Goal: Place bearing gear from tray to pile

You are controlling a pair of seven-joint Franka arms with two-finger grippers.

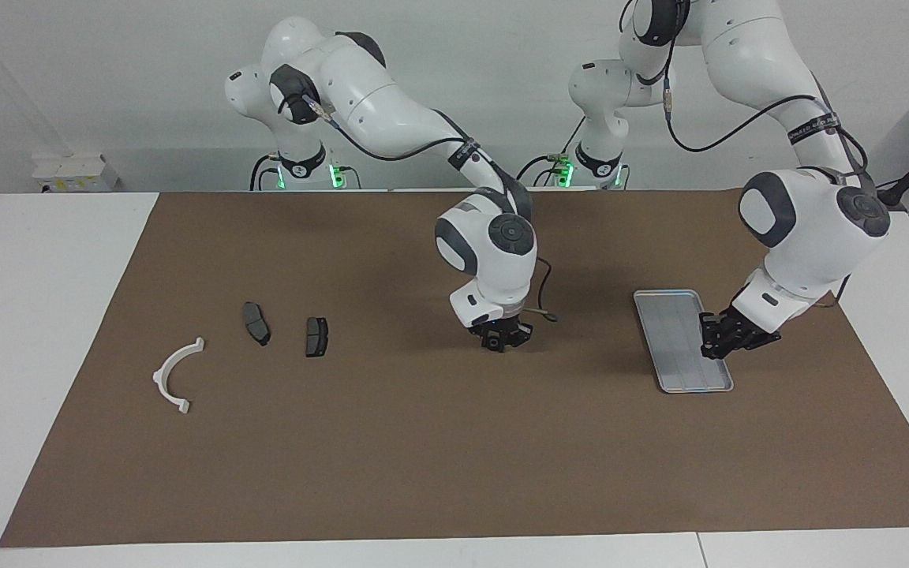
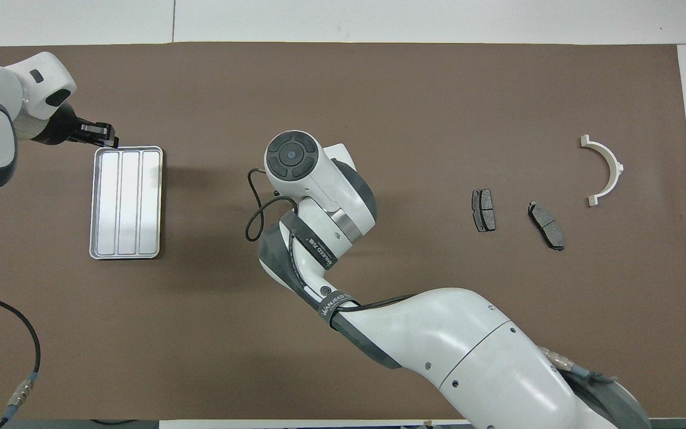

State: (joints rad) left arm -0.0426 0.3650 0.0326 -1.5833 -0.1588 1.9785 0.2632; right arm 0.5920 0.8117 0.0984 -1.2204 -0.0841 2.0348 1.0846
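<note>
Right gripper [image 1: 499, 341] concealed overhead beneath its own wrist, with any held part too small to confirm, possibly none; left gripper [image 1: 713, 345] finger spacing unresolved at the tray [image 1: 679, 371] rim; left arm cropped at the overhead picture's edge.

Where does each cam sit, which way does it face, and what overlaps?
Facing view: high across the table, looking back at the robots; both arms show from base to hand, left gripper at the tray, right gripper over bare mat.
Overhead view: high above the robots' end, looking steeply down and forward; right arm's upper links and wrist show, left gripper enters at the tray's corner.
Shared: tray, white bracket, two dark pads, turned half around.
</note>
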